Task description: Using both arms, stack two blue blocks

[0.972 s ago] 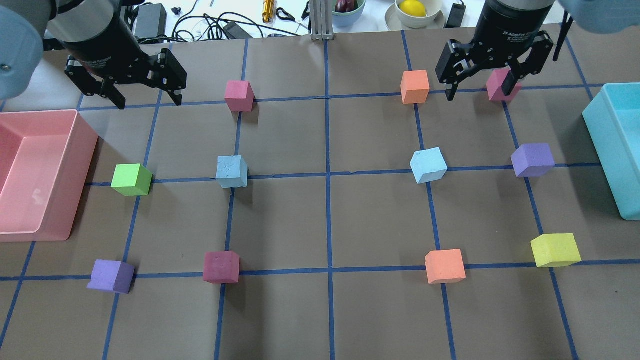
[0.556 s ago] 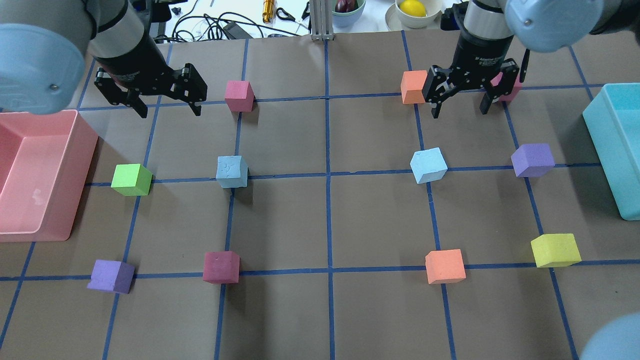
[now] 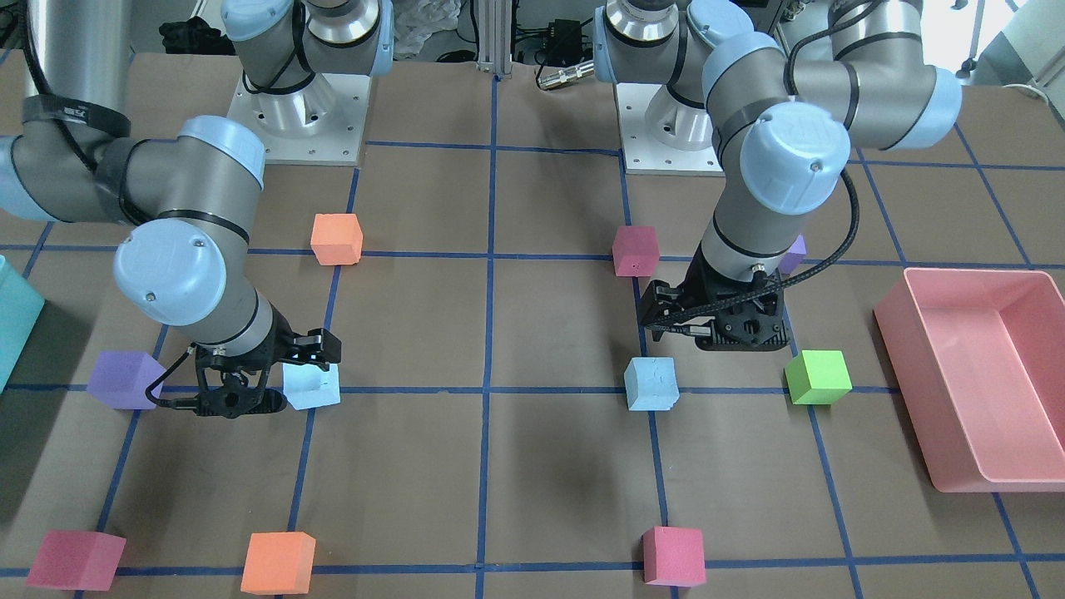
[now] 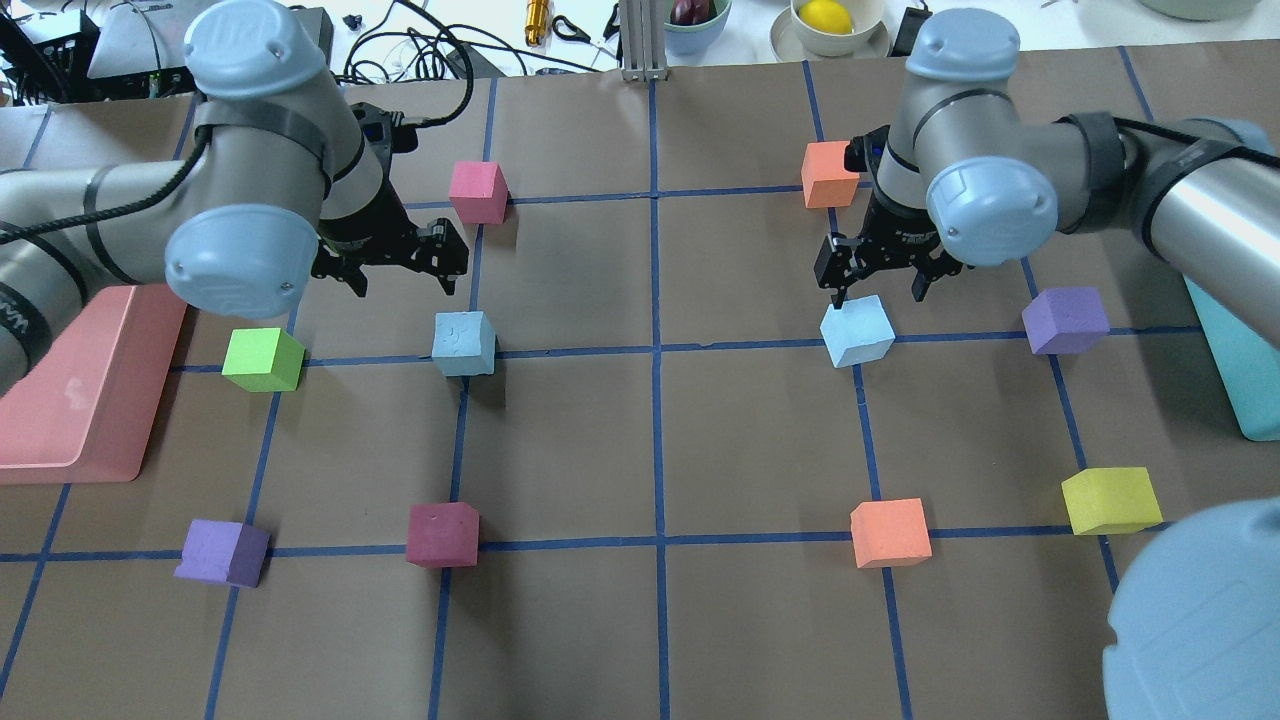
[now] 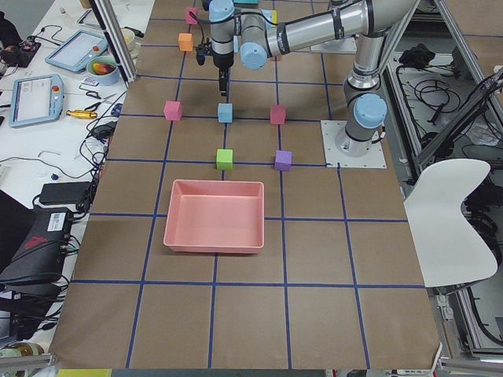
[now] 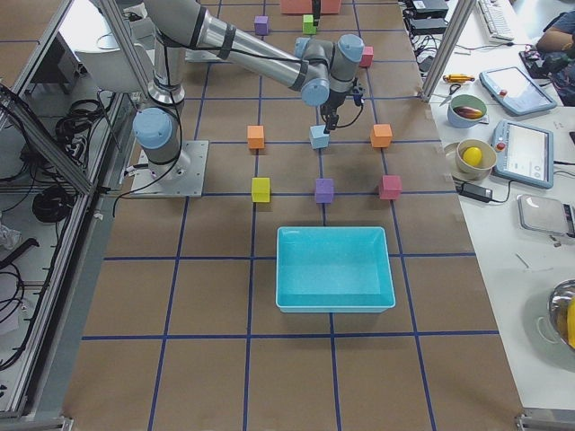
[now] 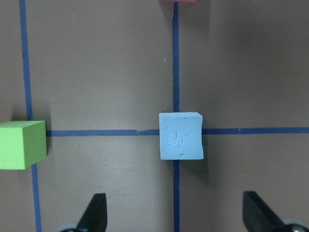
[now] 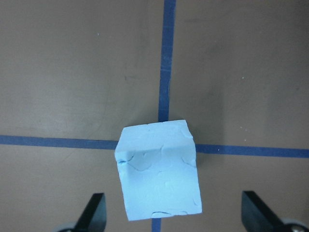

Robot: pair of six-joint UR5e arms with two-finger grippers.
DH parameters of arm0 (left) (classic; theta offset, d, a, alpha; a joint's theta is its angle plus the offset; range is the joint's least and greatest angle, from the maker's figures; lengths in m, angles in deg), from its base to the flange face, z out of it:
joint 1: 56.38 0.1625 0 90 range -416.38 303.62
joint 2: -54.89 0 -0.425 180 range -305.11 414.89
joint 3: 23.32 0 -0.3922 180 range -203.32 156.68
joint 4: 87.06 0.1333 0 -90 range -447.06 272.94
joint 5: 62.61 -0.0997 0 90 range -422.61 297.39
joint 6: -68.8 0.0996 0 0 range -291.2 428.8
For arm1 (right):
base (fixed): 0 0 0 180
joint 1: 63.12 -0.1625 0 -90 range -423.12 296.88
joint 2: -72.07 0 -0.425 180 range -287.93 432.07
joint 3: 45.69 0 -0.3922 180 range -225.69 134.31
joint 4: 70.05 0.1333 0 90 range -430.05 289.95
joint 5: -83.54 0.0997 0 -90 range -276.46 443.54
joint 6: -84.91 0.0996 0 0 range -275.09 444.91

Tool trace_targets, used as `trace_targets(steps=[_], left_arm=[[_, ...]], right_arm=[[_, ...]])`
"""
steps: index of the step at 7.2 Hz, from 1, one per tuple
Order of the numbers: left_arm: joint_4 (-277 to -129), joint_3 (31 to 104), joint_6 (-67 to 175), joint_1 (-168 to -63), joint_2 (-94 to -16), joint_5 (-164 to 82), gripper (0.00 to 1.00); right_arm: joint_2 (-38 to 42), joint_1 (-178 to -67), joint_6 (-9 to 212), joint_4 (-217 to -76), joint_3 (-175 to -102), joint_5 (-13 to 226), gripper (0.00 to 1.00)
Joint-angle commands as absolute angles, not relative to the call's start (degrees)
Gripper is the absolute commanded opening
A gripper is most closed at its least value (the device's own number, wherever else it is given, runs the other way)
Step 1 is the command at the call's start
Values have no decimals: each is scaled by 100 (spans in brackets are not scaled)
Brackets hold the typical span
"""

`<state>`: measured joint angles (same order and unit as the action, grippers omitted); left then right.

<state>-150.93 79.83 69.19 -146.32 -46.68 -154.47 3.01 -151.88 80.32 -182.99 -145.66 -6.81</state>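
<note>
Two pale blue blocks lie on the brown table. The left blue block (image 4: 464, 343) sits on a tape crossing, and my left gripper (image 4: 404, 288) hovers open and empty just behind it. In the left wrist view this block (image 7: 181, 136) lies ahead of the spread fingertips (image 7: 94, 215). The right blue block (image 4: 857, 331) is turned slightly. My right gripper (image 4: 877, 297) is open above its far edge. In the right wrist view the block (image 8: 159, 169) lies between the two fingertips (image 8: 91, 212), untouched. Neither gripper holds anything.
A pink bin (image 4: 90, 400) stands at the left edge, a teal bin (image 4: 1250, 350) at the right. A green cube (image 4: 262, 359) lies left of the left blue block, a purple cube (image 4: 1065, 320) right of the right one. Pink (image 4: 478, 191) and orange (image 4: 830, 173) cubes lie behind.
Both arms have swung in from the far side toward the blue blocks and lowered. The right gripper now stands over its block. Both grippers stayed open; no block moved.
</note>
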Motion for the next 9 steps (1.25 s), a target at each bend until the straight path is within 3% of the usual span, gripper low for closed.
trace_targets(steps=[1, 3, 4, 5, 6, 9], left_arm=[[-14237, 8408, 6924, -14638, -5108, -15437, 100], [-14050, 8444, 6915, -14647, -5469, -15255, 100], [-13980, 8444, 6915, -14655, -5584, -14992, 100], [-13875, 8444, 6915, -14664, -5663, -14980, 100], [-13891, 8452, 6941, -14656, -5760, -15015, 100], [-13777, 8479, 6784, -14664, -5892, -15042, 100]], right_arm=[[368, -15189, 8026, -18571, -14940, -637, 100], [570, -15189, 8026, -18850, -14940, -637, 100], [614, -15189, 8052, -18957, -14931, -628, 94], [615, -15189, 8000, -18949, -14931, -637, 51], [615, -15189, 7982, -18940, -14931, -681, 1], [387, -15494, 8252, -18853, -14574, -559, 0]])
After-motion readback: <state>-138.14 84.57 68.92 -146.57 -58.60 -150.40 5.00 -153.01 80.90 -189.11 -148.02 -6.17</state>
